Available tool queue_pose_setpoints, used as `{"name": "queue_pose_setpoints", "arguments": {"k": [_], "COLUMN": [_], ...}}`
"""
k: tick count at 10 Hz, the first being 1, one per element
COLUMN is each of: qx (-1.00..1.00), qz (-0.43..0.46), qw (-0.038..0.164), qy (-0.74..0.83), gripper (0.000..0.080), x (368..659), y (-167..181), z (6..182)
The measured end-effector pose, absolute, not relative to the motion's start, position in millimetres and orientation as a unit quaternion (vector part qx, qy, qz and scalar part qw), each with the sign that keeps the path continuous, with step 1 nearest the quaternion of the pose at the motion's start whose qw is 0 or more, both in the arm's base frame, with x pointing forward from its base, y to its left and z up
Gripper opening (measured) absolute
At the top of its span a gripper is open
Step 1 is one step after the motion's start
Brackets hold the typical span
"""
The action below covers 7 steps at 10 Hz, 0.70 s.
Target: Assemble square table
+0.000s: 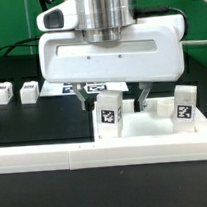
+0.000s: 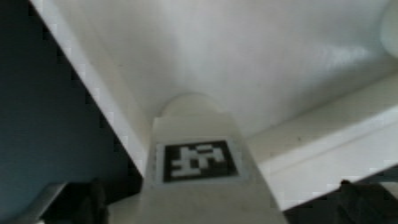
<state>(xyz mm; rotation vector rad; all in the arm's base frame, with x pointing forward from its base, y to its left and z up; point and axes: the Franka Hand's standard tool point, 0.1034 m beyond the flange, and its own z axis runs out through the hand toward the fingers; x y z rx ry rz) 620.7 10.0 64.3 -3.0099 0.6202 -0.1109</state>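
**Square table, present state**

The slab [image 1: 153, 129] is smooth matte white plastic. It lies flat on the black table [image 1: 43, 121], toward the exterior view's right. Its near edge lies along the long white rail [image 1: 45, 156].

The first leg [image 1: 110, 112] stands upright on the slab, at the end toward the exterior view's left. It is a white squared block carrying a black-and-white tag. In the wrist view its foot looks rounded. The second leg [image 1: 184, 104] has the same form and stands upright at the exterior view's right.

Two more legs rest on the black table, well apart from the slab: the outer loose leg [image 1: 3, 93] and, near it, the inner loose leg [image 1: 29, 92].

Count: one slab, four legs.

The gripper [image 1: 113, 97] hangs directly over the first leg with its jaws spread wide. The dark fingers [image 1: 84, 93] flank the leg with a visible gap on each side, and the gripper grasps nothing.

Bare black surface lies between the loose legs and the slab. The rail bounds the near edge.
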Motion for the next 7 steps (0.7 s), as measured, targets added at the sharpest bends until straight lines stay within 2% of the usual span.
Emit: {"name": "queue_pose_setpoints", "arguments": {"k": [2,3,4,5,6,7], "qx": [-0.976,-0.974,-0.971,-0.96,-0.948,-0.938], "qz": [-0.04,-0.04,-0.039,-0.038,-0.036,-0.035], "qw": [0.032,0.033,0.033,0.035,0.036,0.037], "qy": [0.212,0.221,0.234,0.275,0.313,0.341], "gripper": [0.0649,0.0535,0.0535,0.0353,0.029,0.029], "x": [621.7,621.7,621.6,621.5,621.5,621.5], "y": [8.7,8.6,8.5,8.5,8.2,8.1], "z": [64.3,64.2,64.1,63.9,63.9,63.9]}}
